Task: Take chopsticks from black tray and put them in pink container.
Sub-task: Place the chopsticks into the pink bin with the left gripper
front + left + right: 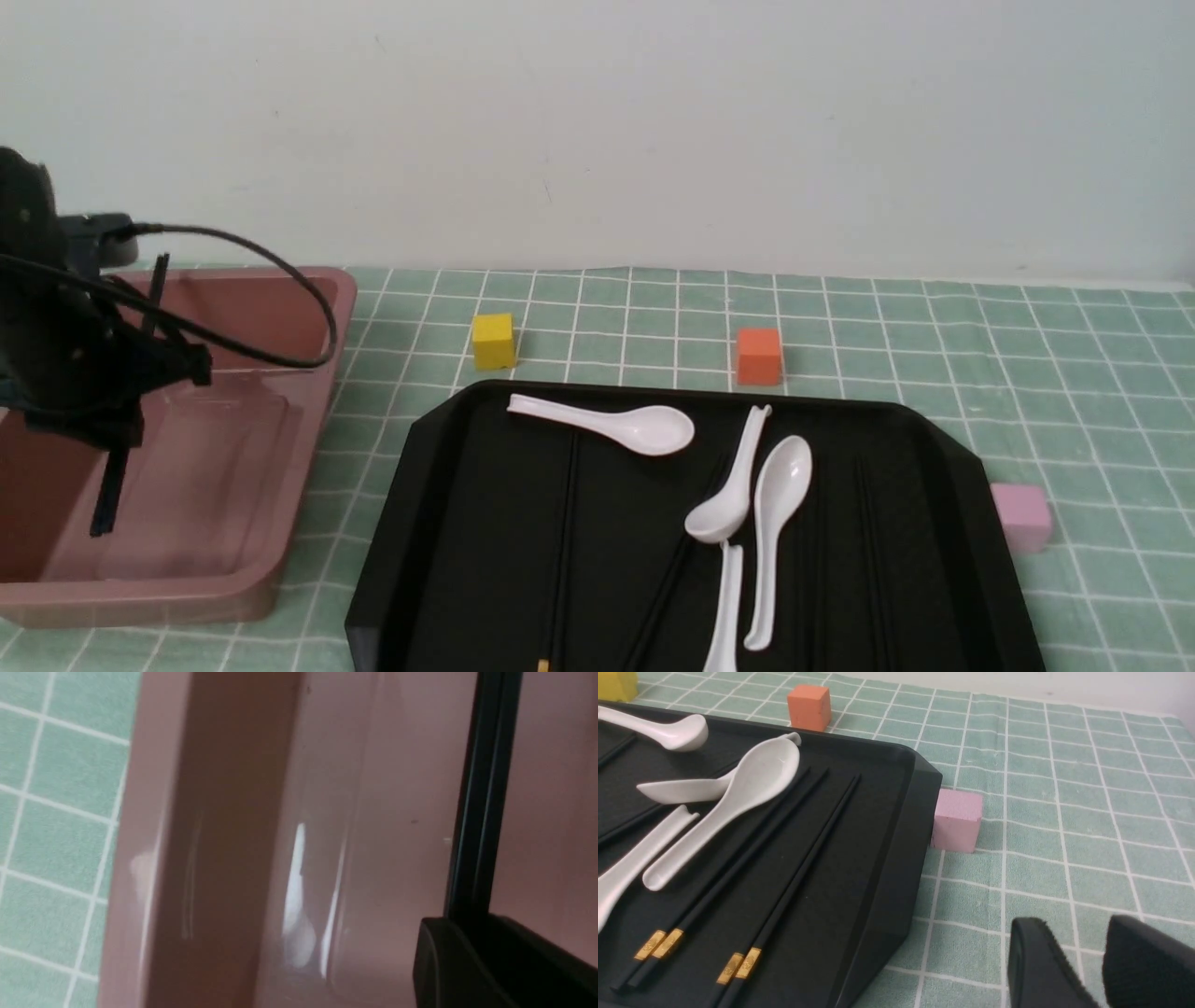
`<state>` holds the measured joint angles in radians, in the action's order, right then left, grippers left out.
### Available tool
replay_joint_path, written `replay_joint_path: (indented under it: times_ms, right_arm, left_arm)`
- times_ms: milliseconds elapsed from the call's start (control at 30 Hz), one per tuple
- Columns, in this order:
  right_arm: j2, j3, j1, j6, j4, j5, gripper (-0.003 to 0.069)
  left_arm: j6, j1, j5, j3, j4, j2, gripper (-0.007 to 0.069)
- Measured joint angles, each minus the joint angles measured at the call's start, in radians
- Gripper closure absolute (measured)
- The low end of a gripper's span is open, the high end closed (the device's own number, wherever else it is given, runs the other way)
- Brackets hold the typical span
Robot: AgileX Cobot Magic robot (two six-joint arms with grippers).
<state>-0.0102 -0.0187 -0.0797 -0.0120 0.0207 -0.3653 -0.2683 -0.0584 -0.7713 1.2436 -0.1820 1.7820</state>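
My left gripper (121, 411) hangs over the pink container (341, 308) at the far left, shut on black chopsticks (107, 495) that lie nearly level through its fingers. In the left wrist view the held chopsticks (481, 788) run up from the left gripper (472, 924) over the container's floor. More chopsticks (794, 868) with gold bands lie in the black tray (887, 858). On the tray (411, 485) in the front view, chopsticks (565, 541) lie between the spoons. My right gripper (1078, 926) is open over the cloth beside the tray, with nothing between its fingers.
Several white spoons (644, 429) lie on the tray. A yellow cube (493, 341) and an orange cube (758, 356) stand behind it, and a pale pink cube (1022, 516) touches its right edge. A green checked cloth (934, 355) covers the table.
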Motion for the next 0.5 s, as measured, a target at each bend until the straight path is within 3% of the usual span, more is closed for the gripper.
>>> replay_joint_path:
  times_ms: [167, 300, 400, 500]
  right_arm:
    - [0.0, 0.0, 0.0, 0.0, 0.0, 0.0, 0.0419]
    - [0.0, 0.0, 0.0, 0.0, 0.0, 0.0, 0.0419]
    - [0.0, 0.0, 0.0, 0.0, 0.0, 0.0, 0.0419]
    - [0.0, 0.0, 0.0, 0.0, 0.0, 0.0, 0.0419]
  left_arm:
    - [-0.051, 0.0, 0.003, 0.0, -0.045, 0.079, 0.0353]
    - [-0.088, 0.0, -0.024, 0.007, -0.046, 0.079, 0.0313]
    - [-0.102, 0.0, -0.077, 0.031, -0.026, 0.033, 0.0383]
    - [-0.103, 0.0, -0.148, 0.033, 0.044, -0.074, 0.0557]
